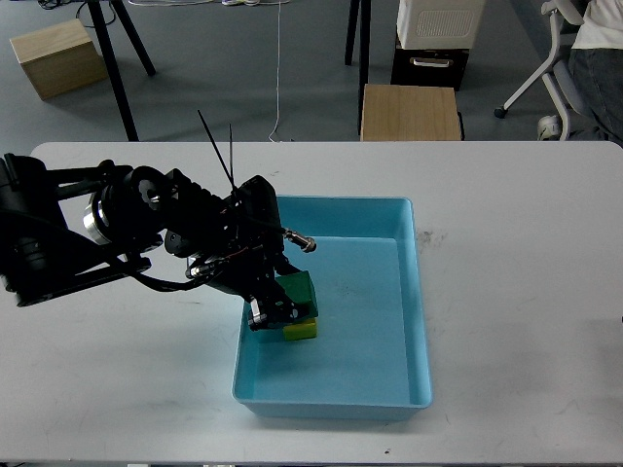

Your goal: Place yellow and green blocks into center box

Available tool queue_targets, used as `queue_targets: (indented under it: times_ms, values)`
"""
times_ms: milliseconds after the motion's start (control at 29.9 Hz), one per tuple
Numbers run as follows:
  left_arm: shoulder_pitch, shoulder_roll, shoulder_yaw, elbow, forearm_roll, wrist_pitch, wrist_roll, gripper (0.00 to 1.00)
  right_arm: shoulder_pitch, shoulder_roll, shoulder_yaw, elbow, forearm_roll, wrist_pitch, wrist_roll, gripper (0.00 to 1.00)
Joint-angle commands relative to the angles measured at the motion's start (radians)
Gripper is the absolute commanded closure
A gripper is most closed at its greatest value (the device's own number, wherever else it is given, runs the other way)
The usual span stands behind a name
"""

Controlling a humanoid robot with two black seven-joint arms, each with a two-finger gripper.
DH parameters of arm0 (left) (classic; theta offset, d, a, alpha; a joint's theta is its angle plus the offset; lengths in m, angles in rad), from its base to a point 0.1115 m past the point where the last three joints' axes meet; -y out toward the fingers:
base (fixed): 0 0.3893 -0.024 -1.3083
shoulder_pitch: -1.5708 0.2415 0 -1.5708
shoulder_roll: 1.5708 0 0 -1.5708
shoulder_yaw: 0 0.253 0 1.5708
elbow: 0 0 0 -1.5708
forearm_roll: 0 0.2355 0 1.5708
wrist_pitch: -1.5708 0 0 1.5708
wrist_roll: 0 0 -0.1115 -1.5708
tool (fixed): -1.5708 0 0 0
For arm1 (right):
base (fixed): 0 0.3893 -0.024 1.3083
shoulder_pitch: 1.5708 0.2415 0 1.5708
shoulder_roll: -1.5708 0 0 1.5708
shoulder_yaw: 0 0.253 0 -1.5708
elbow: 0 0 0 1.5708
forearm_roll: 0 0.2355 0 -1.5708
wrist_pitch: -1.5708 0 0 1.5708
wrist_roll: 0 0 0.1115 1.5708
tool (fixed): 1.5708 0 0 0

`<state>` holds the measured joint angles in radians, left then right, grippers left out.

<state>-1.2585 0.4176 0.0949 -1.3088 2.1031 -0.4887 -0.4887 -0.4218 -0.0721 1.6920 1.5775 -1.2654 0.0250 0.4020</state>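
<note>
Our left arm reaches over the blue tray's [414,292] left wall, and our left gripper [280,309] pinches the green block [298,290] just inside it. The yellow block [301,331] lies on the tray floor, touching the green one from below. Beyond the white table [526,292] stand two wooden boxes [58,56].

Behind the white table [526,243], on the grey floor [214,78], stand two wooden boxes: one [58,56] far left, one [410,112] near the far edge. An office chair [545,58] is at the right.
</note>
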Motion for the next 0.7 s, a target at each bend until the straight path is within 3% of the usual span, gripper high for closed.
queue_targets:
  times_ms: [0,434,535,668]
  values:
    - [0.002,0.0,-0.003,0.0,-0.005,0.0,0.0,0.5,0.0,0.0,0.0,-0.002,0.0,0.001,0.0,0.01]
    - [0.025,0.007,-0.078,-0.001,-0.023,0.0,0.0,0.01,0.001,0.0,-0.001,-0.001,0.0,0.001,0.0,0.01]
    - [0.019,0.03,-0.153,-0.02,-0.06,0.0,0.0,0.0,0.008,0.0,-0.006,0.001,0.0,0.001,0.0,0.01]
    - [0.016,0.136,-0.202,-0.157,-0.171,0.0,0.0,0.0,0.032,0.0,-0.014,0.012,0.004,0.003,0.001,0.01]
